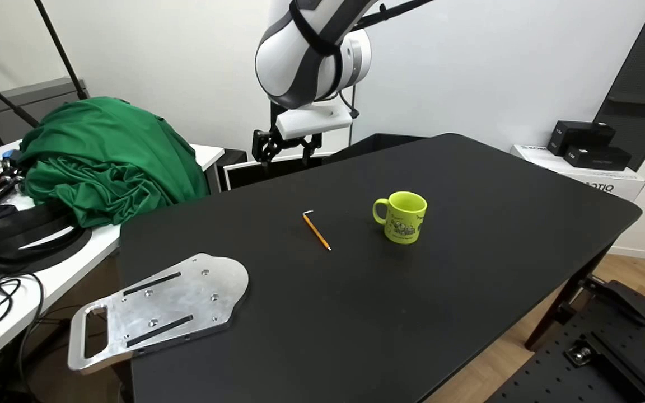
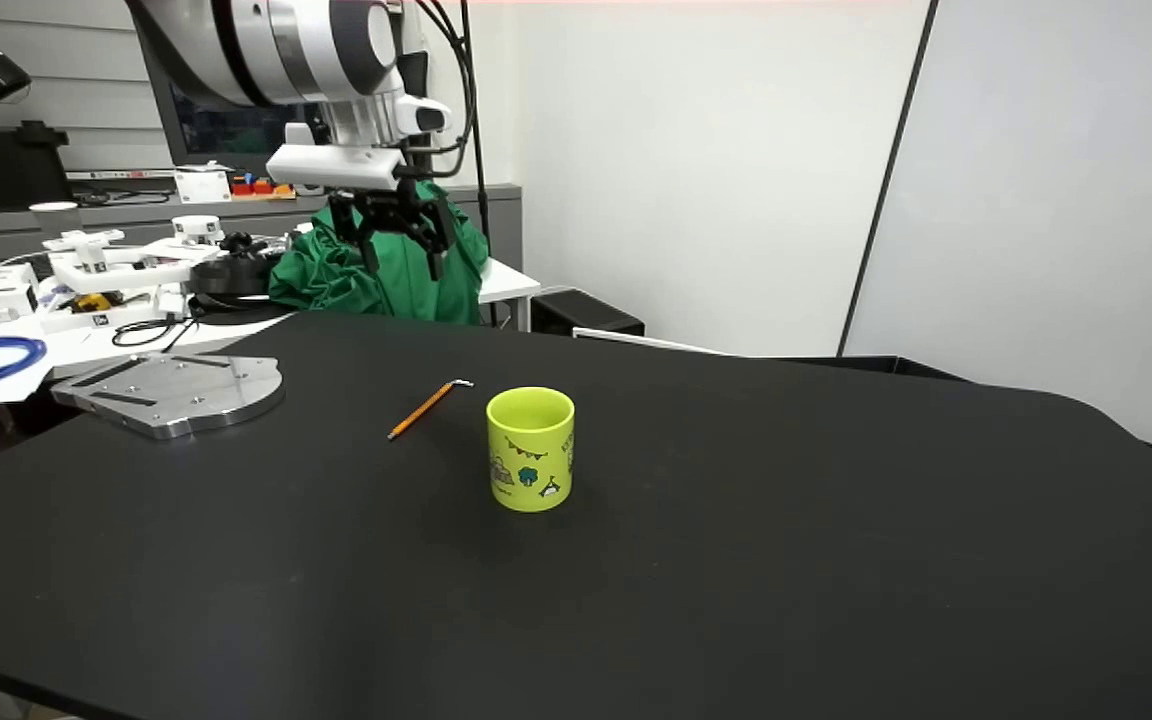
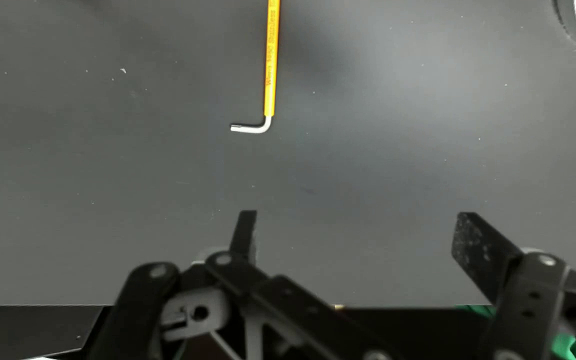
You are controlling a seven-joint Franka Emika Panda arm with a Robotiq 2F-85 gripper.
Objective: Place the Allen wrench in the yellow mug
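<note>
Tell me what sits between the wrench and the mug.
No object, just bare black table between the wrench and the mug; the gap shows in both exterior views.

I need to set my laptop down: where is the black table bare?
Widest, in an exterior view: the black table, from the yellow mug rightward to the edge. Smaller: between Allen wrench and metal plate. Crowded: the white desk, heaped with green cloth.

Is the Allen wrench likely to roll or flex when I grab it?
The Allen wrench is probably stiff, given its shiny, metal-looking bent end. That bend, lying flat, should resist rolling. Being long and slim, it may pivot if gripped near one tip.
</note>
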